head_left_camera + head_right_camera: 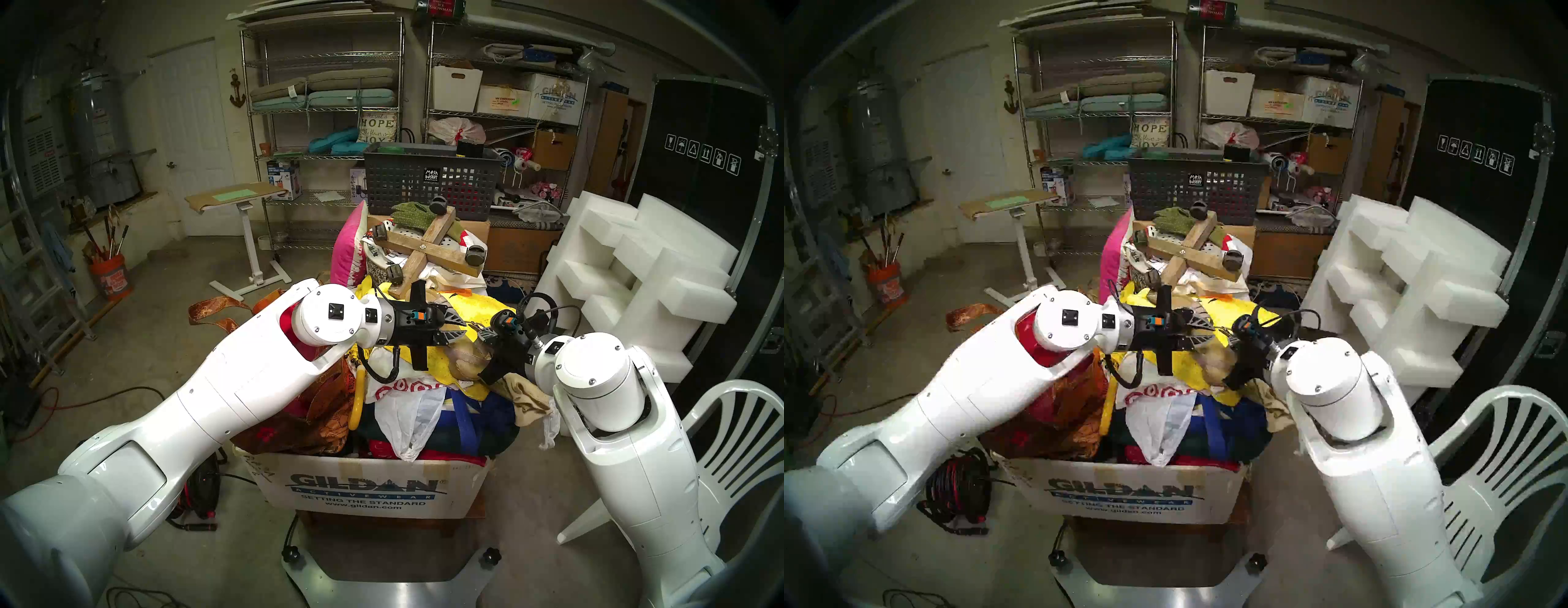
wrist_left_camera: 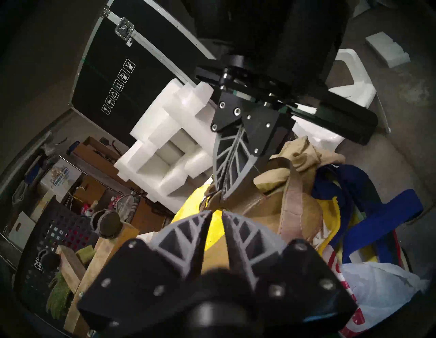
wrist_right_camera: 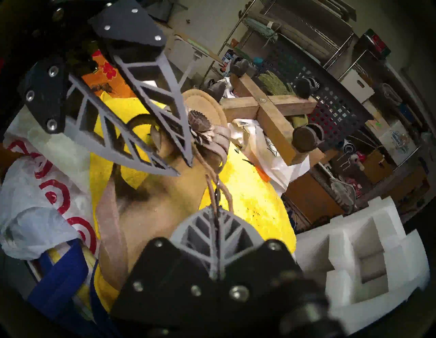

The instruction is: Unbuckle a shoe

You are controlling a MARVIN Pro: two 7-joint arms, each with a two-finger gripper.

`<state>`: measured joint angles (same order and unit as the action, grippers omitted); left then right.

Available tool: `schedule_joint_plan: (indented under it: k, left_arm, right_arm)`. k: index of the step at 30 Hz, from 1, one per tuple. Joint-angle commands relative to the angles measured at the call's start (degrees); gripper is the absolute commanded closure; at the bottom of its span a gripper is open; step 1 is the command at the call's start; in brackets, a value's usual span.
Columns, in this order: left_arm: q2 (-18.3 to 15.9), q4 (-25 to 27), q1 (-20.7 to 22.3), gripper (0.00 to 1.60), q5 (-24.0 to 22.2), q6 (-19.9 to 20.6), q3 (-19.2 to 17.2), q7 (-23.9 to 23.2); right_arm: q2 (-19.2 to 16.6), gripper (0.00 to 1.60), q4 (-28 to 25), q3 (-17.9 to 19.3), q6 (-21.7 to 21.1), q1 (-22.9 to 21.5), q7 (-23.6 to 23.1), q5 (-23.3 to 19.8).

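Note:
A tan sandal [image 1: 466,361] with a brown flower [image 3: 199,122] lies on a yellow cloth [image 3: 247,196] on top of a pile in a box. My right gripper [image 3: 215,210] is shut on the sandal's thin strap [image 3: 212,186], which runs taut from the flower end. It also shows in the head view [image 1: 481,337] and the left wrist view [image 2: 220,197]. My left gripper [image 2: 217,216] is open with a narrow gap, its tips just short of the strap and facing the right gripper. In the right wrist view the left gripper [image 3: 184,170] hovers over the sandal's front. No buckle can be made out.
The pile fills a Gildan cardboard box [image 1: 369,488]. A wooden cross with casters [image 1: 428,250] and a dark mesh basket [image 1: 428,182] stand behind the sandal. White foam blocks [image 1: 636,271] and a white plastic chair [image 1: 729,458] are to the right.

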<state>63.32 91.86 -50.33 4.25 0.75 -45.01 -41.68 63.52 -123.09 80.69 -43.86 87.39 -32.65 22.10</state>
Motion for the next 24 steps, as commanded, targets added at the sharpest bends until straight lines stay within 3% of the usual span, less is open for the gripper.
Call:
schedule_joint_plan:
  k: [1, 8, 10, 24]
  left_arm:
    - [0.60, 0.84, 0.72, 0.90, 0.08, -0.11, -0.72, 0.83]
    - [0.98, 0.50, 0.67, 0.93, 0.93, -0.39, -1.38, 3.16]
    - [1.10, 0.78, 0.25, 0.95, -0.68, -0.74, -2.24, 3.10]
    - [0.97, -0.76, 0.56, 0.87, -0.59, -1.08, -0.92, 1.63]
  right_arm:
    - [0.46, 1.60, -1.11, 0.11, 0.40, -0.79, -0.02, -0.33]
    - [0.66, 1.60, -1.54, -0.09, 0.18, -0.53, -0.05, -0.13]
    - [0.66, 1.60, -1.56, -0.08, 0.10, -0.44, -0.04, -0.08]
    - [0.82, 1.60, -1.66, -0.10, 0.13, -0.32, -0.15, -0.10]
